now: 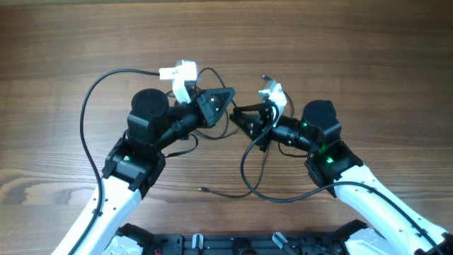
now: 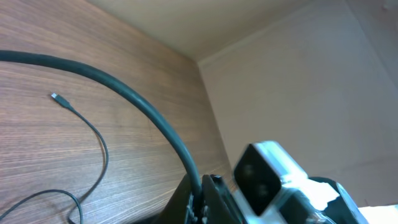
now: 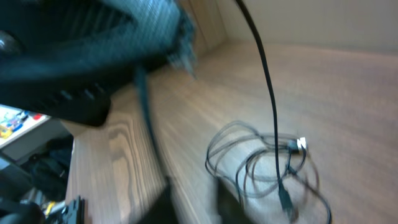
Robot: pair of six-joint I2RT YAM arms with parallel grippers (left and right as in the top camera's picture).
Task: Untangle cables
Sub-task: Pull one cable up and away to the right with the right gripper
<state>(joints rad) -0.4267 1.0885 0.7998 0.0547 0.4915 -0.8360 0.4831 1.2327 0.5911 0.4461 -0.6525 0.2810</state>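
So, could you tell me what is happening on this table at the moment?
Two robot arms are working on a bunch of thin black flexible cables on the brown wooden table. The left gripper and right gripper sit tip to tip near the middle, the left closed, the right still closing. Whether either one pinches a wire is too blurred to tell. The cables lie in loose tangled loops, not yet separated, with one small plug end lying free nearer the arms' bases.

Even, soft light overhead — right wrist view smeared, probably motion blur.
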